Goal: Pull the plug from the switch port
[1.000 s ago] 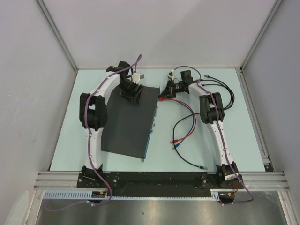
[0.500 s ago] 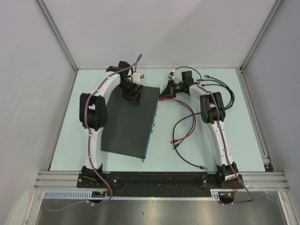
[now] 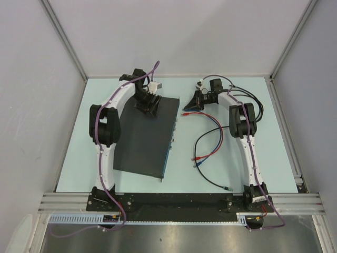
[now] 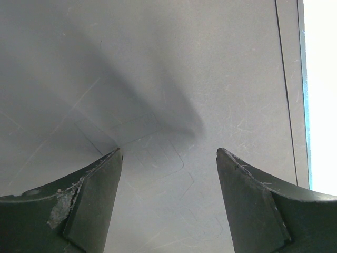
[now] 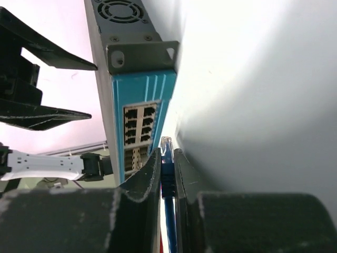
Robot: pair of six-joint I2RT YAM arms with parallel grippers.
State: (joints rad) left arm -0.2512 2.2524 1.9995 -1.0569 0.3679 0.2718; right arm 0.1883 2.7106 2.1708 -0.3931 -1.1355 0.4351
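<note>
Pale green tabletop [image 3: 73, 132] carries the whole job. Between the pads of the right gripper [image 5: 167, 155] sits the plug [image 5: 167, 171], its blue boot pinched tight and the clear tip poking out just past the fingertips. That tip shows light around it and touches nothing, so I judge the plug is already out of its port and the step in hand is drawing it clear.

Just beyond the tip stands the switch [image 5: 139, 100], blue face towards the jaws, its sockets [image 5: 138, 124] slightly to one side of the jaw line. Keep the grip on the boot, not the latch tab, and back away straight along the plug's own line. A sideways swing could catch the tip on the face. The blue cable [image 3: 217, 138] trails behind the jaws beside a red cable [image 3: 202, 113], so pull gently.

Farthest off, the left gripper [image 4: 168, 153] is over the switch's black top, jaws spread wide and holding nothing. Whether the tips bear down I cannot tell; they should, so the box cannot slide.
</note>
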